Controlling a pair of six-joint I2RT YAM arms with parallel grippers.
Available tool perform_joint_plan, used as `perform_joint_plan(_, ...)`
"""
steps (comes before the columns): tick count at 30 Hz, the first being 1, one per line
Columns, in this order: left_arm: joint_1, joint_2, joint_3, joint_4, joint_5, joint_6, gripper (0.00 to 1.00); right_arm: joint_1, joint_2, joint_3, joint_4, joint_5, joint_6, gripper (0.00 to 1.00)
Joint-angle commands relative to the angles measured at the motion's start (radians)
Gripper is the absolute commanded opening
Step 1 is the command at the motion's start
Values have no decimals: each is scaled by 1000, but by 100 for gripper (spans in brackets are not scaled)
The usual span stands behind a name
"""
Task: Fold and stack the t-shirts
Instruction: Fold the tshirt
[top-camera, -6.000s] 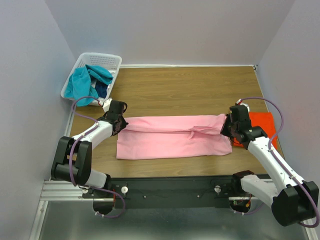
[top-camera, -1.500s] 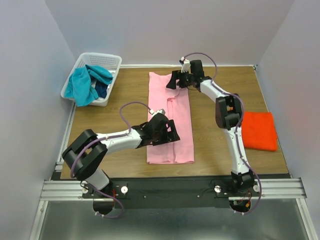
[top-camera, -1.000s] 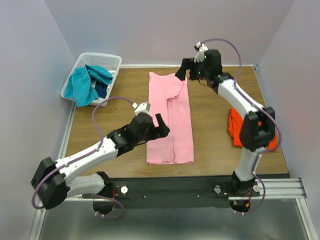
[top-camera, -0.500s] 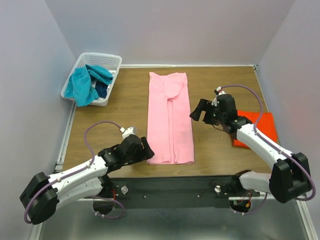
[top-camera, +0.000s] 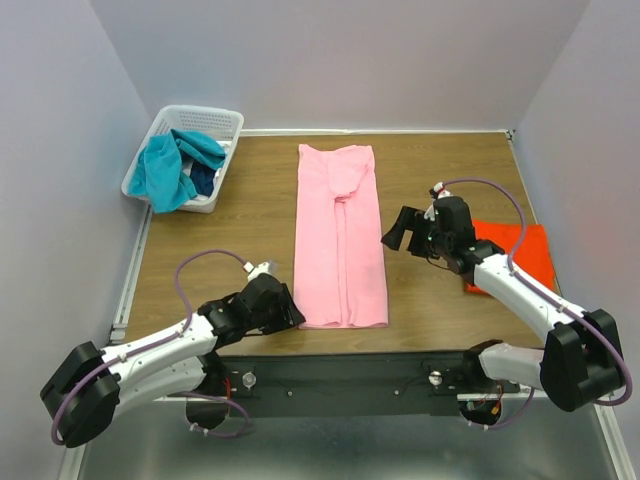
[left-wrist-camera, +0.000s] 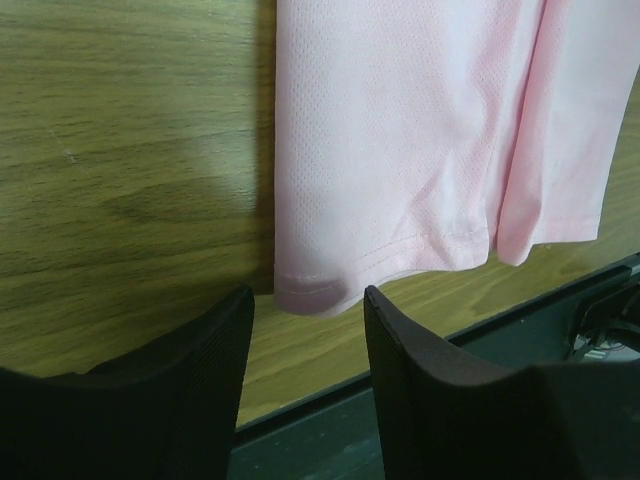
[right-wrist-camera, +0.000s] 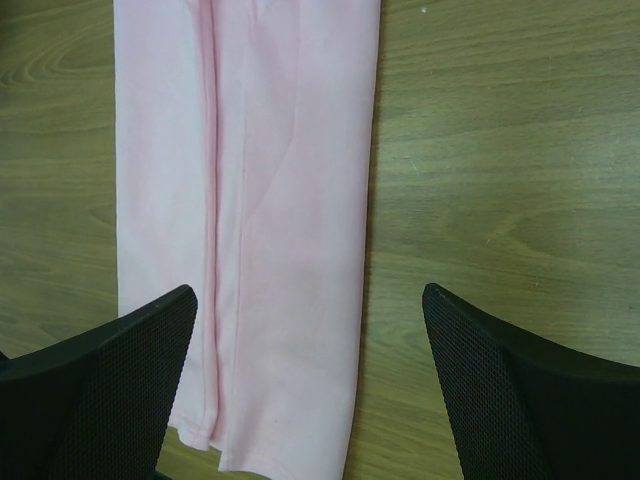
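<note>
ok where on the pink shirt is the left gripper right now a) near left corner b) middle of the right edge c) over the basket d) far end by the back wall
a: the left gripper has its jaws open either side of the near left hem corner of the pink shirt

We see a brown wood-grain table (top-camera: 440, 165) closed in by plain pale lavender walls: a back wall (top-camera: 340, 60), a left wall (top-camera: 50, 150) and a right wall (top-camera: 600, 120). Metal edging (top-camera: 133, 275) lines the table's left side. Below its near edge lies a dull grey floor (top-camera: 350, 450). The light is even and the shadows are soft.
</note>
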Motion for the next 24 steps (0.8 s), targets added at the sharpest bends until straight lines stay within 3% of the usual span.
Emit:
perform_joint_plan(1, 1, 9, -14, 25, 24, 4, 53, 3, -23, -24, -19, 1, 13, 100)
perform_joint_plan(4, 1, 26, -14, 43, 24, 2, 49, 3, -28, -30, -23, 1, 13, 100)
perform_joint_plan(7, 1, 62, -9, 52, 56, 7, 35, 3, -40, -36, -31, 3, 13, 100)
perform_joint_plan(9, 1, 74, -11, 59, 58, 10, 31, 3, -42, -36, -49, 7, 13, 100)
perform_joint_plan(13, 1, 88, -6, 65, 64, 14, 1, 6, -48, -39, -108, 42, 10, 100)
perform_joint_plan(17, 1, 82, -6, 60, 62, 16, 0, 40, -80, -60, -187, 44, 22, 100)
perform_joint_plan(24, 1, 69, -3, 54, 56, 8, 0, 224, -132, -131, -370, 29, 106, 100)
